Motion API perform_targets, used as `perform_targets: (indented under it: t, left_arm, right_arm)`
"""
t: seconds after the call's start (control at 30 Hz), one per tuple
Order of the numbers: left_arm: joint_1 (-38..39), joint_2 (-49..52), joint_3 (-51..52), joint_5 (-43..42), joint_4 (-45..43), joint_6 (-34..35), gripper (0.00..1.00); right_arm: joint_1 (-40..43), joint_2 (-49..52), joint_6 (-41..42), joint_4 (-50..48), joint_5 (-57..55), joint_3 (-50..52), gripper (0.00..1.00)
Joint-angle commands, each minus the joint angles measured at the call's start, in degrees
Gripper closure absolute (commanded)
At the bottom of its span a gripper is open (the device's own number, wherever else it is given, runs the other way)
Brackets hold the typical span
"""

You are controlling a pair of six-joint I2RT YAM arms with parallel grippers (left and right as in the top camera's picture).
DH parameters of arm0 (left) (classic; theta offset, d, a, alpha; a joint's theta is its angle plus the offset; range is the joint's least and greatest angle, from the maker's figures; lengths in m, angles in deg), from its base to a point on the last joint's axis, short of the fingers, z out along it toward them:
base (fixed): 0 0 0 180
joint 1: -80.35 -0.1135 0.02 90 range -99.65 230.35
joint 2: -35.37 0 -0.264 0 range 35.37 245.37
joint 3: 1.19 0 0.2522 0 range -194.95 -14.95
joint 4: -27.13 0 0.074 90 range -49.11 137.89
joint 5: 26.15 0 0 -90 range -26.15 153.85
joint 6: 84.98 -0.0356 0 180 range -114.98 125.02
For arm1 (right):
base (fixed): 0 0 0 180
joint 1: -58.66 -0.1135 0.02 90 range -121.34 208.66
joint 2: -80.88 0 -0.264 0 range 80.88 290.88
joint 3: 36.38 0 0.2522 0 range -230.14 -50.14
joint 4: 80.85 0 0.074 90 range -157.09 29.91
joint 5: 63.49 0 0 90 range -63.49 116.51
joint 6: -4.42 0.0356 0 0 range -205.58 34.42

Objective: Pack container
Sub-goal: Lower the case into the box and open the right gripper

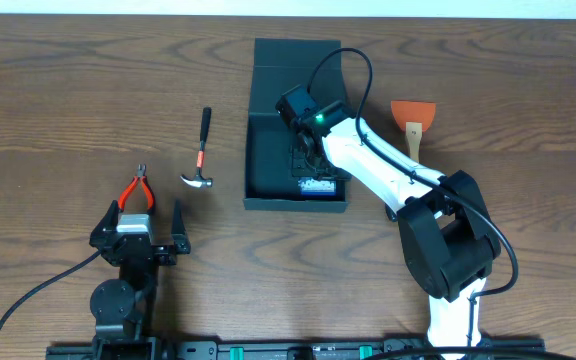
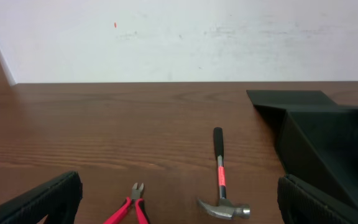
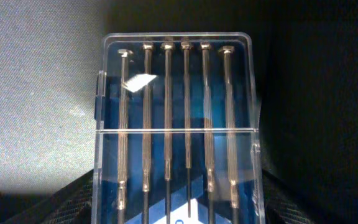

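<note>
Right gripper (image 1: pixel 310 160), down inside the open dark container (image 1: pixel 263 160) at the middle of the surface (image 1: pixel 68 100), open over a clear case (image 3: pixel 179 124) of slim drivers; left gripper (image 1: pixel 144 220) wide open, empty, well apart from it.

Dark container (image 1: pixel 268 155), apparently open, mid-table.

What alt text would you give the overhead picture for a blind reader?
The right arm reaches into an open dark box, above a blue case inside. Red-handled pliers and a hammer lie left of the box, an orange scraper to its right; the left arm sits near the table's front edge.
</note>
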Motion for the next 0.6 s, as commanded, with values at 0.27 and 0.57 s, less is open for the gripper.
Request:
perform_targets:
  t: [0.27,0.57]
  left_arm:
    - [0.2,-0.3,0.6,-0.8,0.9,-0.8,0.01]
    - [0.2,-0.3,0.6,-0.8,0.9,-0.8,0.02]
  right_arm:
    - [-0.4,-0.1,-3.8,-1.6,-0.7,0.3,0.1]
    - [-0.4,-0.1,-7.6,-3.2,0.5,-2.8,0.15]
